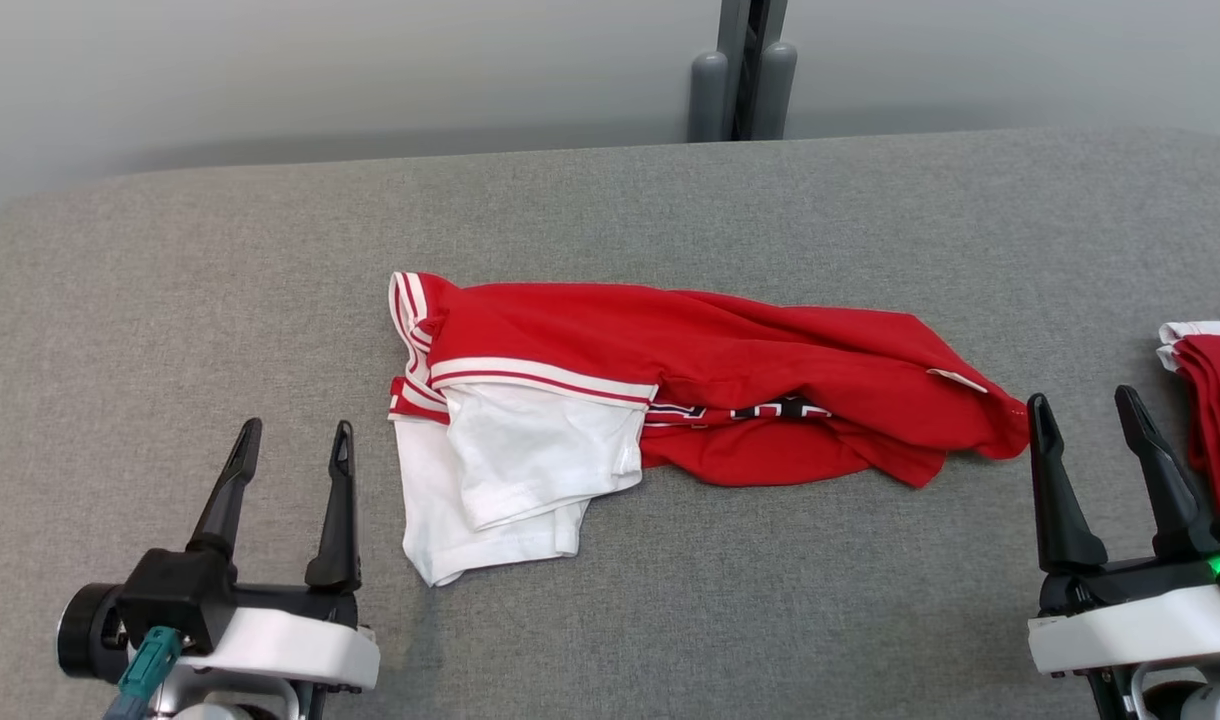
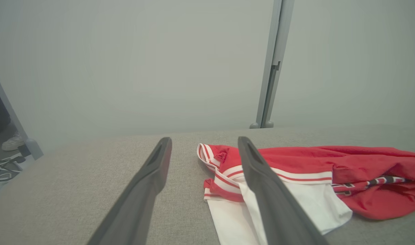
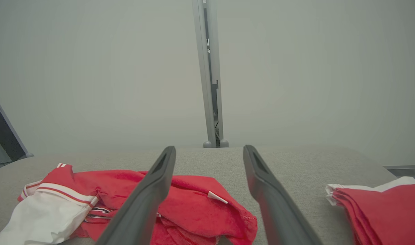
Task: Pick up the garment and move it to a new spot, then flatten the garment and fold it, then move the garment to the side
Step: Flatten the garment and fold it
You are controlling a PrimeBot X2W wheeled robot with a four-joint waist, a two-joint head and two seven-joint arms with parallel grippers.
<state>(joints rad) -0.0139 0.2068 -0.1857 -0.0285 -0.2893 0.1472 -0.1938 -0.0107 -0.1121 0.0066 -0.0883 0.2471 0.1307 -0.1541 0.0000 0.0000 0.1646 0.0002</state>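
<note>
Two wide-open, empty grippers flank the red-and-white garment (image 1: pixel 710 370) on the grey table (image 1: pixel 170 300). The left gripper (image 1: pixel 298 427) sits near its white end, and the right gripper (image 1: pixel 1082 396) just beside its red end (a folded red stack (image 1: pixel 1210 400) lies farther right).

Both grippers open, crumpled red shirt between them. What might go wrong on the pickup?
The garment lies bunched in layers, so a pinch may catch only one layer or a white sleeve and lift it twisted. The right gripper sits close to the folded stack at the right; a swing could disturb it.
</note>
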